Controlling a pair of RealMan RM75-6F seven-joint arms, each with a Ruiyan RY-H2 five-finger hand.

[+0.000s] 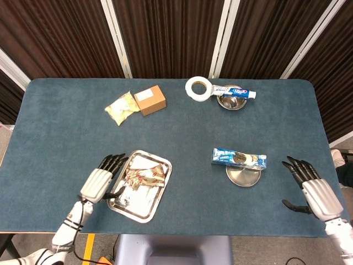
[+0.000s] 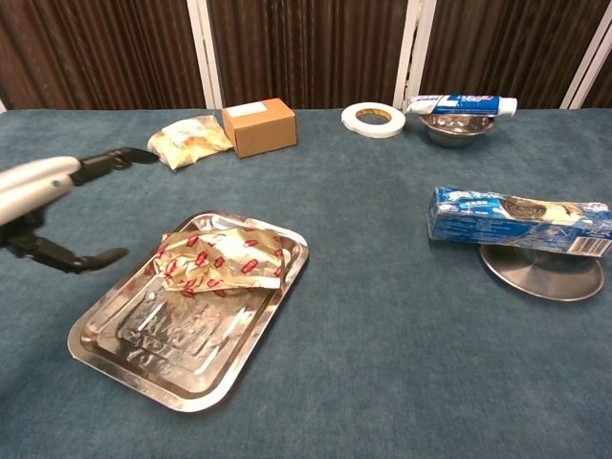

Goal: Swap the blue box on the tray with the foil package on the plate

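Observation:
The foil package (image 1: 145, 176) (image 2: 223, 261), gold with red marks, lies in the far half of the metal tray (image 1: 126, 202) (image 2: 143, 354). The blue box (image 1: 239, 158) (image 2: 516, 219) rests across the round metal plate (image 1: 243, 177) (image 2: 541, 271) right of centre. My left hand (image 1: 100, 181) (image 2: 43, 198) hovers just left of the tray, fingers spread and holding nothing. My right hand (image 1: 312, 189) is open near the table's right front edge, well right of the plate; the chest view does not show it.
At the back stand a brown cardboard box (image 1: 149, 100) (image 2: 259, 126), a yellow snack bag (image 1: 122, 107) (image 2: 187, 139), a white tape roll (image 1: 198, 88) (image 2: 373, 119) and a small steel bowl (image 1: 230, 101) (image 2: 456, 128) with a toothpaste tube (image 1: 234, 91) (image 2: 461, 104) across it.

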